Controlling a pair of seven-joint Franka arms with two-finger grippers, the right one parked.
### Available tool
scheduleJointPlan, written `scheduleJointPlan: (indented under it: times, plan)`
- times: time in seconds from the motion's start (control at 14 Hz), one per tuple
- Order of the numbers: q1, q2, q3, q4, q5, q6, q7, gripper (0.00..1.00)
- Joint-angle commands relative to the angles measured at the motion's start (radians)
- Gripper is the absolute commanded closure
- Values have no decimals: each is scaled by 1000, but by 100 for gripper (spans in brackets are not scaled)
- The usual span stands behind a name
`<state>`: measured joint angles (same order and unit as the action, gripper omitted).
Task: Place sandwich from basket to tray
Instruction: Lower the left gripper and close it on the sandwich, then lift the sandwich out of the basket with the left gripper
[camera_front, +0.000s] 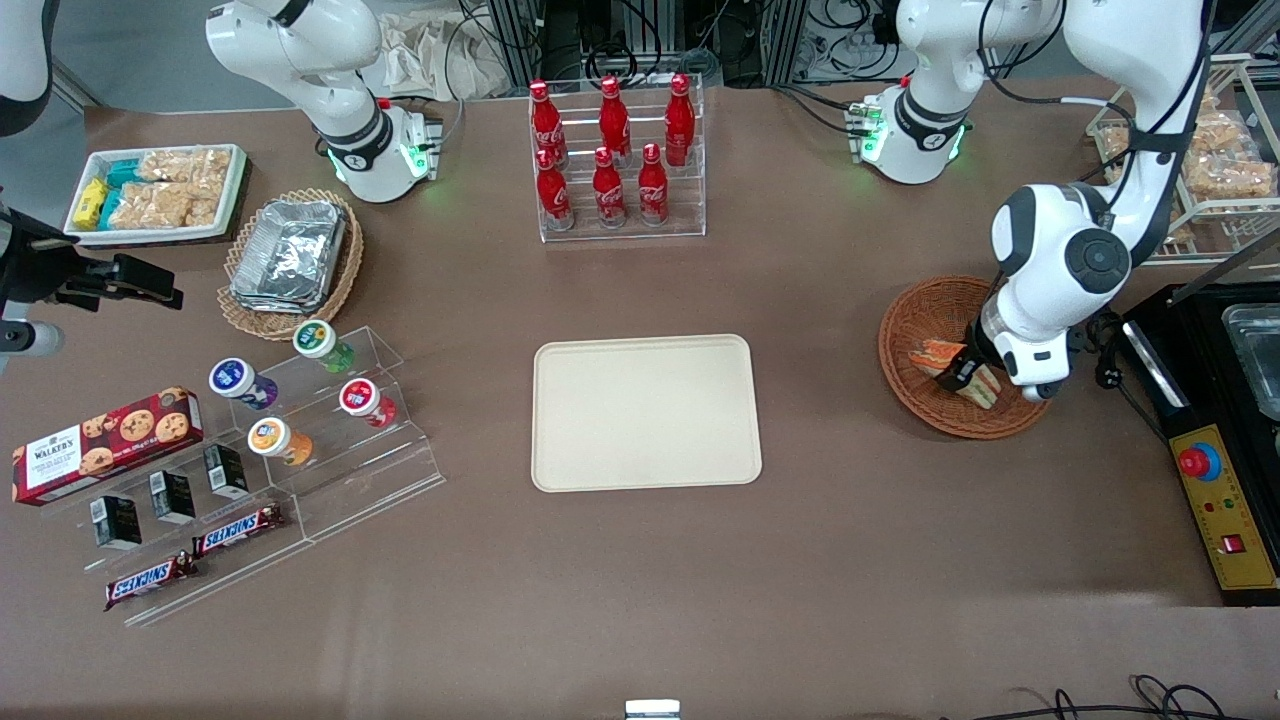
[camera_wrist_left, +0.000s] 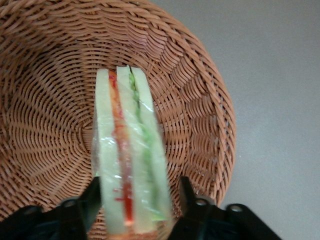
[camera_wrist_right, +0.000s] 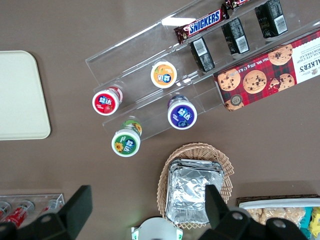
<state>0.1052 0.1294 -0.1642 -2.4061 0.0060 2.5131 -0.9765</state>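
End effector (camera_wrist_left: 135, 210) down inside basket (camera_front: 925, 320), fingers (camera_wrist_left: 90, 200) spread on either side of sandwich (camera_wrist_left: 131, 155), not pressing on it as far as visible. Sandwich standing on edge, resting in basket at working arm's end of desk (camera_front: 850, 560). Tray (camera_front: 645, 412) bare, mid-desk, well apart from basket.

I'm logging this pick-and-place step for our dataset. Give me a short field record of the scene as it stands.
item: triangular wedge sandwich with pale bread, lying in the basket
source: round reddish-brown wicker basket, toward the working arm's end of the table
target: flat beige rectangular tray, nothing on it
pincer: pincer down in the basket, fingers straddling the sandwich
stage: sandwich not yet lifted
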Motion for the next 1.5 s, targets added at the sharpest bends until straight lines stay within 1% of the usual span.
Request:
scheduleJointPlan:
  times: [0.0, 0.21, 0.36, 0.5, 0.57, 0.71, 0.79, 0.86, 0.93, 1.07, 1.14, 1.29, 1.43]
  plan:
    - [13, -10, -5, -22, 32, 52, -25, 100]
    - [14, -60, -5, -11, 34, 21, -11, 100]
    - [14, -115, -5, 24, 42, -95, 31, 100]
    - [11, -171, -11, 96, 42, -265, 125, 100]
    - [4, -191, -14, 145, 43, -349, 181, 100]
    - [-16, -194, -26, 305, 25, -582, 303, 100]
    - [-39, -189, -40, 393, 19, -682, 340, 100]
    - [-62, -177, -49, 466, 12, -745, 357, 100]
    - [-94, -172, -61, 523, -19, -779, 358, 100]
    - [-142, -152, -84, 594, -87, -787, 358, 100]
    - [-165, -119, -103, 632, -109, -783, 354, 100]
    - [-206, -36, -149, 700, -113, -766, 320, 100]
    - [-242, 30, -188, 699, -112, -644, 286, 100]
